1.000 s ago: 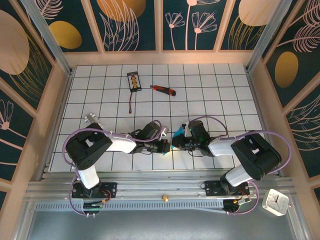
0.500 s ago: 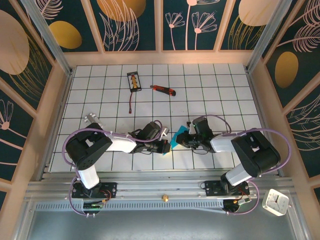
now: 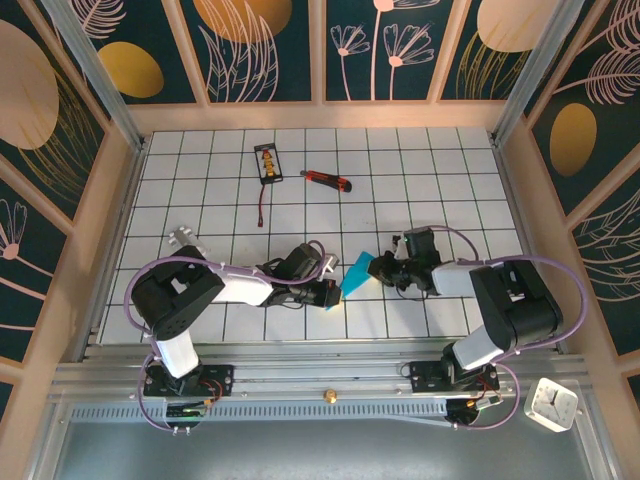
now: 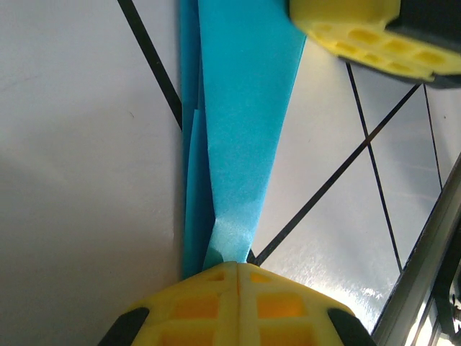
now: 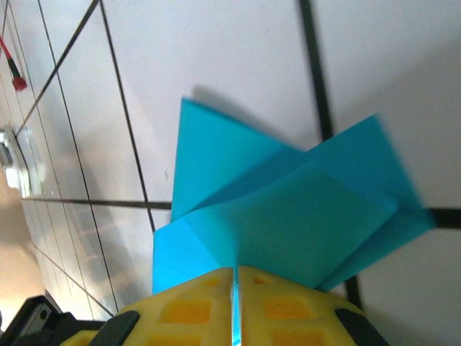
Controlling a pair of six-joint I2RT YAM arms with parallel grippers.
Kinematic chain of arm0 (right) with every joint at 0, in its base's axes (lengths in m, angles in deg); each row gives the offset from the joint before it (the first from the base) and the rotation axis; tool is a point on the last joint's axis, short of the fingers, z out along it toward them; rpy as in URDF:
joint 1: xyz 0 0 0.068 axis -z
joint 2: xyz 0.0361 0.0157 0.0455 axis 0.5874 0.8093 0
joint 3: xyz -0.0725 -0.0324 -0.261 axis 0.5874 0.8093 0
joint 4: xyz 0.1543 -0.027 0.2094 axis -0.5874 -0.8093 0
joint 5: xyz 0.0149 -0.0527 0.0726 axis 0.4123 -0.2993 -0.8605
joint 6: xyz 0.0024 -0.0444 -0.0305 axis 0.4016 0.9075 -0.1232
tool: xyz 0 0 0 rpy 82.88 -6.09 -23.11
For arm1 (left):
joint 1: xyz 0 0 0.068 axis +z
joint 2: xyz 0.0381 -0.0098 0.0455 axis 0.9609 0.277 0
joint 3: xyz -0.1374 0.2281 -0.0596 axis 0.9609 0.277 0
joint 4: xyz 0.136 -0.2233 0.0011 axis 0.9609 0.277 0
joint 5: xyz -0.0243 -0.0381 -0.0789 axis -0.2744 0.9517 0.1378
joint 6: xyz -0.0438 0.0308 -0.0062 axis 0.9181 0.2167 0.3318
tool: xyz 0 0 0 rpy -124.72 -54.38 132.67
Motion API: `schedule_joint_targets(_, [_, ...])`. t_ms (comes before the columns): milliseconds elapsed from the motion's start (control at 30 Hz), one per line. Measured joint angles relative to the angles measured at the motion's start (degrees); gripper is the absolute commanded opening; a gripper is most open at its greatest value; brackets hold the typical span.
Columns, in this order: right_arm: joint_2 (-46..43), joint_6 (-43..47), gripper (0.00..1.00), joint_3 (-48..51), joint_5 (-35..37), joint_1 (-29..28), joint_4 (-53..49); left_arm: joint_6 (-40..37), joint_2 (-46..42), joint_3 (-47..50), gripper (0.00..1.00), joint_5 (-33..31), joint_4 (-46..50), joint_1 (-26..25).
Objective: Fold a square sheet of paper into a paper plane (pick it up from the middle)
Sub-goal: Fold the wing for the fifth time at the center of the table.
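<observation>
The folded cyan-blue sheet of paper (image 3: 357, 272) extends between my two grippers, just above the white grid table (image 3: 440, 180) near its front middle. My left gripper (image 3: 332, 292) is shut on the sheet's narrow pinched end (image 4: 232, 241), its yellow fingers (image 4: 194, 303) pressed together. From there the paper (image 4: 245, 108) runs away as a long creased strip. My right gripper (image 3: 384, 270) is slightly open around the wider end, where angular folded flaps (image 5: 288, 216) fan out past its yellow fingertips (image 5: 187, 310). A right finger (image 4: 360, 32) shows in the left wrist view.
A red-and-black utility knife (image 3: 326, 180) lies at the back middle. Beside it sits a small black-and-orange item (image 3: 267, 163) with a red cord (image 3: 262, 208). Wooden walls ring the table. A small white clock (image 3: 551, 403) sits outside at the front right.
My right gripper has slid back to the right along the paper, which now spreads out longer between the two grippers. The left gripper has stayed put.
</observation>
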Motion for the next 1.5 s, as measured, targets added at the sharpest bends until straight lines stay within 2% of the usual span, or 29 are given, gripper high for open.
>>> schedule_joint_targets(267, [1.22,1.77,0.12,-2.29,-0.22,7.93,-2.45,0.00,-0.04,-0.02,0.00,0.07,0.00,0.00])
schedule_joint_targets(367, [0.33,3.69,0.12,-3.08,1.88,9.31,-4.20,0.02,-0.09,-0.20,0.00,0.07,0.35,0.00])
schedule_joint_targets(467, [-4.81,4.55,0.13,-2.93,4.81,7.15,-6.16,0.04,-0.11,-0.46,0.00,0.04,0.85,0.00])
schedule_joint_targets(633, [-14.56,3.80,0.13,-2.01,8.09,-2.95,-4.96,0.26,-0.11,-1.01,0.00,0.00,1.97,0.00])
schedule_joint_targets(767, [-13.38,1.99,0.13,-0.46,10.01,-9.18,-2.95,0.26,-0.11,-1.44,0.00,-0.09,2.84,0.00])
schedule_joint_targets(867, [-9.84,0.85,0.13,0.15,10.38,-11.65,-1.75,0.26,-0.11,-1.73,0.00,-0.13,3.48,0.00])
schedule_joint_targets(1067, [-2.64,0.61,0.11,0.20,11.39,-11.26,-0.48,0.24,-0.11,-1.77,0.00,-0.15,3.67,0.00])
schedule_joint_targets(1500, [-0.42,-0.46,0.10,-1.49,8.59,-9.42,-1.60,-0.33,-3.69,1.95,0.00,-1.03,4.44,0.00])
